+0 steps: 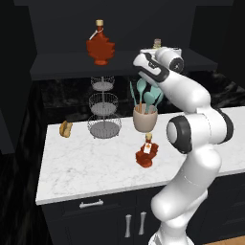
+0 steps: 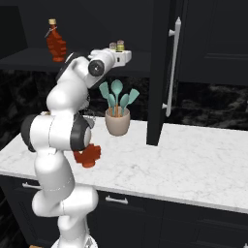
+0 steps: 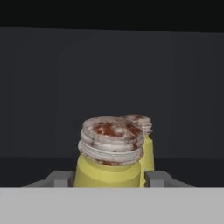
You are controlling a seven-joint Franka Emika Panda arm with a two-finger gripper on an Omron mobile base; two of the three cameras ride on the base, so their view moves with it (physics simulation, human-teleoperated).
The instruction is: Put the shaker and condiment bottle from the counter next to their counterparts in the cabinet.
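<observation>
Shaker (image 3: 110, 159) — on cabinet shelf (image 1: 72, 67), just beside its twin (image 3: 142, 135); end effector (image 3: 109, 178) fingers flank it, grip unclear. Step: releasing. Next: retreat, then fetch condiment bottle (image 1: 147, 152) from tabletop (image 1: 95, 162).

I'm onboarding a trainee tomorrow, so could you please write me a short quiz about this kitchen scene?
1. True or false: the condiment bottle stands in the cabinet.
2. How many shakers does the hand view show: A one, B two, C three?
3. Fill in: the pot on the counter holds teal ____.
Key: 1 false, it stands on the counter; 2 B; 3 utensils.
</observation>
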